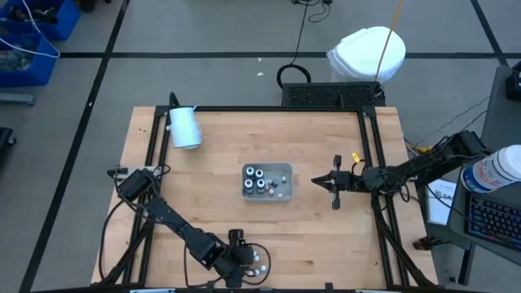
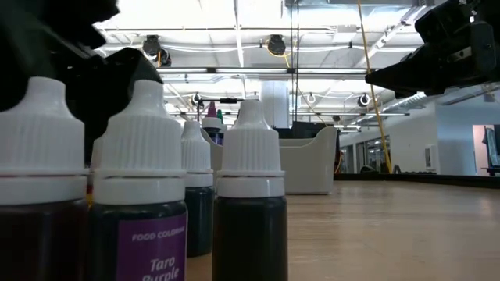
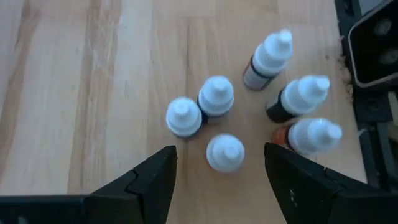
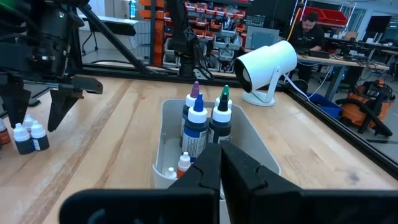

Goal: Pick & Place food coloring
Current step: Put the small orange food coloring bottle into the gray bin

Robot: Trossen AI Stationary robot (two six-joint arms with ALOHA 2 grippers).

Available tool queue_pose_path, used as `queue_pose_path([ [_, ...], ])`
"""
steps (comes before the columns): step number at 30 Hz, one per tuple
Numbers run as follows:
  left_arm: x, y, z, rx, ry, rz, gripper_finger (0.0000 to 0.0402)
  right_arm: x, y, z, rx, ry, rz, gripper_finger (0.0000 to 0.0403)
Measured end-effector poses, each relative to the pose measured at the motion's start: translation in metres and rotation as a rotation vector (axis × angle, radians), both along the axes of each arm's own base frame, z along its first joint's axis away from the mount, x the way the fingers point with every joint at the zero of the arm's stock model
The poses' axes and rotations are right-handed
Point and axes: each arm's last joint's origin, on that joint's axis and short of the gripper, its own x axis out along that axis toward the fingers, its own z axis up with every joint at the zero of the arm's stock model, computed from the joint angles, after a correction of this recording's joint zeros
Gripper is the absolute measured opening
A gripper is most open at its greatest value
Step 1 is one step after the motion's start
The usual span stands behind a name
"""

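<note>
Several small food coloring bottles point(image 3: 225, 152) with white caps stand upright in a cluster on the wooden table near its near edge point(image 1: 259, 264). My left gripper point(image 3: 221, 180) hangs open above them. Its two fingers stand on either side of the nearest bottle without touching it. A few larger dark bottles point(image 4: 205, 121) stand upright in the pale grey tray point(image 1: 285, 195) at the table's middle, with small ones lying on its floor. My right gripper point(image 1: 326, 181) waits shut just right of the tray, pointing level at it.
A white cylinder point(image 1: 185, 128) lies at the far left of the table. Black frame rails point(image 1: 370, 163) run along the table's sides. A dark camera block point(image 3: 373, 43) sits close beside the bottle cluster. A person point(image 4: 309, 28) sits beyond the table.
</note>
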Motion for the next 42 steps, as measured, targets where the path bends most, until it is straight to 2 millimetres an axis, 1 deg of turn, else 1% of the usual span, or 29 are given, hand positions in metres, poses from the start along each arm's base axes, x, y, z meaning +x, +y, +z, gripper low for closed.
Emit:
queue_pose_path([
  [7, 0.007, 0.007, 0.001, -0.018, 0.01, -0.001, 0.0246, 0.0, 0.0, 0.0, 0.0, 0.0, -0.001, 0.0],
  [16, 0.007, 0.007, 0.001, -0.037, 0.027, -0.016, 0.0242, 0.0, 0.0, 0.0, 0.0, 0.0, 0.0, 0.0],
  [20, 0.007, 0.008, 0.001, -0.037, 0.026, -0.017, 0.0215, 0.0, 0.0, 0.0, 0.0, 0.0, 0.0, 0.0],
  [25, 0.009, 0.01, 0.001, -0.051, 0.03, 0.005, 0.0163, 0.0, 0.0, 0.0, 0.0, 0.0, 0.0, 0.0],
  [33, 0.009, 0.009, 0.001, -0.1, 0.062, -0.028, 0.0076, 0.0, 0.0, 0.0, 0.0, 0.0, 0.0, 0.0],
  [38, 0.008, 0.009, 0.003, -0.11, 0.074, -0.052, 0.0073, 0.0, 0.0, 0.0, 0.0, 0.0, 0.0, 0.0],
  [40, 0.004, 0.011, 0.009, -0.087, 0.088, -0.075, 0.0076, 0.0, 0.0, 0.0, 0.0, 0.0, -0.001, 0.0],
  [42, 0.001, 0.012, 0.022, -0.07, 0.086, -0.081, 0.0083, 0.0, 0.0, 0.0, 0.0, 0.0, 0.0, 0.0],
])
